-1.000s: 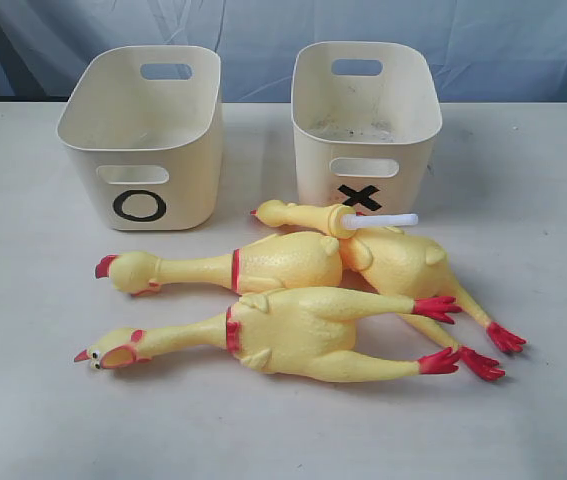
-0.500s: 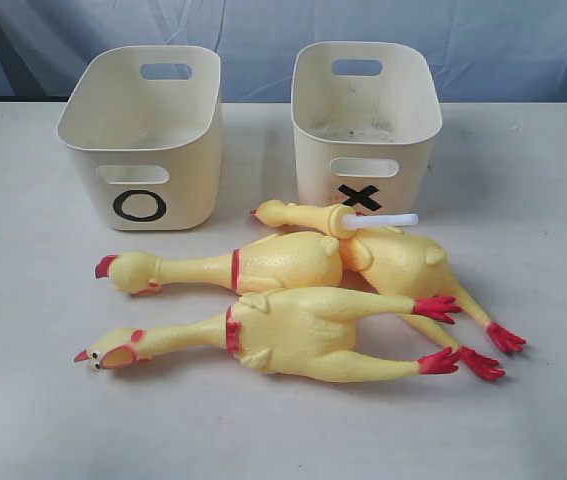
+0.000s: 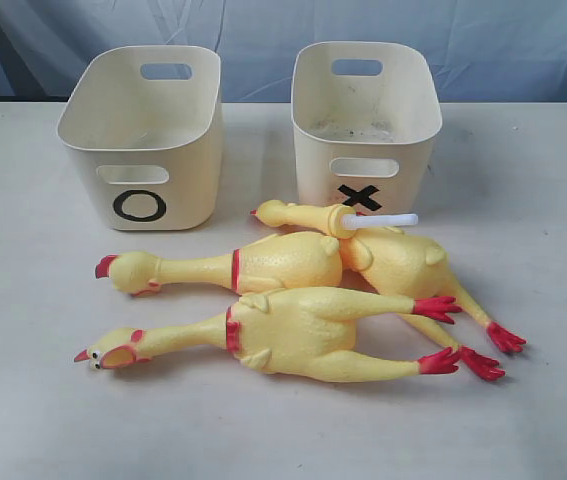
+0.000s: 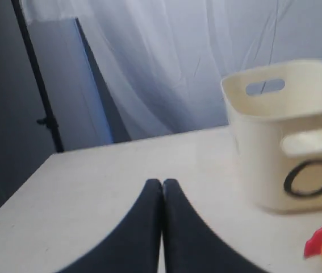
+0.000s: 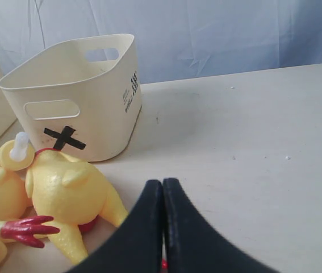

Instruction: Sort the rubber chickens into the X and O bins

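Observation:
Three yellow rubber chickens lie side by side in front of the bins: a front one point(image 3: 293, 335) and a middle one point(image 3: 263, 262), both with red neck bands, and a back one point(image 3: 398, 262) with a white stick point(image 3: 378, 220) at its neck. The O bin point(image 3: 143, 135) stands back left, the X bin point(image 3: 363, 120) back right. Neither gripper shows in the exterior view. My left gripper point(image 4: 162, 183) is shut and holds nothing, over bare table beside the O bin point(image 4: 288, 142). Near the stick chicken point(image 5: 67, 190) and the X bin point(image 5: 75, 96), my right gripper point(image 5: 162, 183) is shut with nothing in it.
A pale tabletop point(image 3: 523, 160) carries everything. A blue-white curtain point(image 3: 263, 30) hangs behind the bins. A dark stand point(image 4: 36, 85) rises past the table's far corner in the left wrist view.

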Available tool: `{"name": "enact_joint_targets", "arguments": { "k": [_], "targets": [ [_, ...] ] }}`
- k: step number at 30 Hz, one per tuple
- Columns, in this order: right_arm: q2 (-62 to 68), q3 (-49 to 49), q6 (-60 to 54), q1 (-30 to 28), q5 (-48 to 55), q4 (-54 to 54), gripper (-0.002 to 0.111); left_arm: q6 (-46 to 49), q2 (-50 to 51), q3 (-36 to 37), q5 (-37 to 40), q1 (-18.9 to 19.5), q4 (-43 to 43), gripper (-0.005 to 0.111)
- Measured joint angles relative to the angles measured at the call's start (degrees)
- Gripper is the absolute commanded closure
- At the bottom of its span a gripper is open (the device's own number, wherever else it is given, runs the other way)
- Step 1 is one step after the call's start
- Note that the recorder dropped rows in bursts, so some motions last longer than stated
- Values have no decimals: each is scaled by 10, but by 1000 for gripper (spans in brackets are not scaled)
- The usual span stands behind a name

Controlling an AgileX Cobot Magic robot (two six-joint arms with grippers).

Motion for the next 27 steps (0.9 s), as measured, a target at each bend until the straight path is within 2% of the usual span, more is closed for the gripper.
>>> {"name": "enact_joint_targets", "arguments": {
  "k": [6,8,11,14,19,23,27],
  "targets": [
    [0,0,0,0,0,0,109,-51,0,0,-199,0,-195,107],
    [0,0,0,0,0,0,109,-63,0,0,-259,0,-214,107],
    [0,0,0,0,0,0,109,-78,0,-17,-273,0,-190,107],
    [0,0,0,0,0,0,109,-101,0,-56,-223,0,-121,107],
    [0,0,0,0,0,0,109,-112,14,-136,-78,0,-45,107],
    [0,0,0,0,0,0,109,-113,58,-190,16,0,-16,107],
    [0,0,0,0,0,0,109,-113,117,-225,121,0,-26,107]
  ]
}}
